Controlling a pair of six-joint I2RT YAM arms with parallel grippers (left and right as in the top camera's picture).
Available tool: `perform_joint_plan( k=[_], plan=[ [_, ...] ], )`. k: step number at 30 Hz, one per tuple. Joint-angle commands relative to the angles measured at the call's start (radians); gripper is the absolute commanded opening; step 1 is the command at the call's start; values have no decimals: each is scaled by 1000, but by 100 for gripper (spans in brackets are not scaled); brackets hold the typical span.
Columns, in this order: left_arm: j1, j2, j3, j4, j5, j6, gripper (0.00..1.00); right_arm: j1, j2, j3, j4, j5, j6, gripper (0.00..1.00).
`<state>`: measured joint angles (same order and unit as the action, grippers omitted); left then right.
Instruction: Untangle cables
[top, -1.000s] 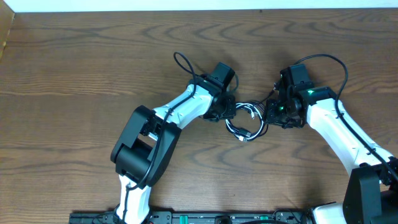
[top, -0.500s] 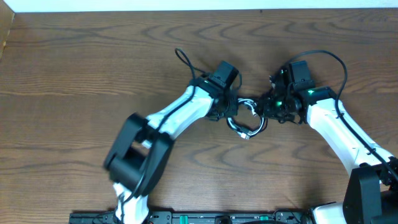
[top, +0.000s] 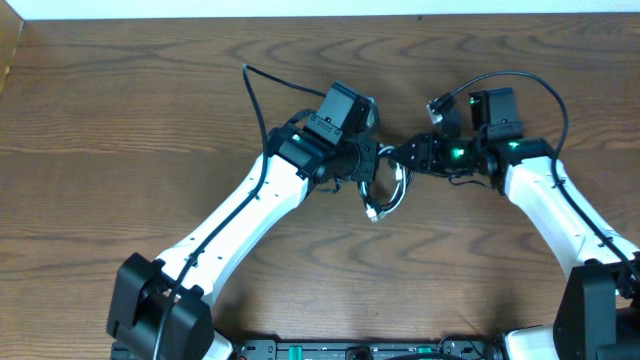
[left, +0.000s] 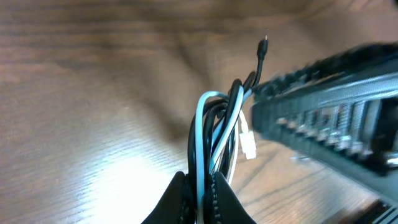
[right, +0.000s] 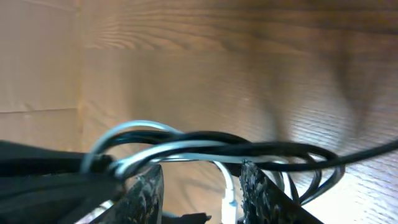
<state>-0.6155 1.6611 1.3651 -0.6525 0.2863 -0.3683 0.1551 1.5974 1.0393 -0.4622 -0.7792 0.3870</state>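
Wood-grain worktop (top: 120, 120); at frame centre the cables (top: 385, 192), bunched black and white loops, stretch between the hands. The left hand (left: 200, 190) pinches them. The right hand (right: 202, 183) is part spread around them, its grip unclear.

The overhead camera looks straight down from high above the table (top: 120, 120). Each wrist camera sits behind its own fingers (right: 146, 190), looking past their tips from very close. All three views share the cables (left: 217, 130) ahead of those tips
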Motion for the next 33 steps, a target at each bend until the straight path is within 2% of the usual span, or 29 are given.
perform_joint_plan(
  k=[1, 10, 20, 28, 33],
  plan=[
    [3, 1, -5, -2, 17, 43, 7, -14, -1, 14, 2, -121, 13, 37],
    [3, 19, -7, -2, 19, 35, 7, -3, 0, 13, 6, -55, 175, 36],
    [3, 48, -7, 18, 19, 0, 7, 86, 0, 13, 28, 80, 332, 36],
    [3, 49, -7, 40, 19, -3, 8, 137, 5, 13, 28, 162, 383, 32],
    [2, 49, -7, 48, 20, -3, 8, 157, 27, 13, 37, 225, 406, 32]
  ],
)
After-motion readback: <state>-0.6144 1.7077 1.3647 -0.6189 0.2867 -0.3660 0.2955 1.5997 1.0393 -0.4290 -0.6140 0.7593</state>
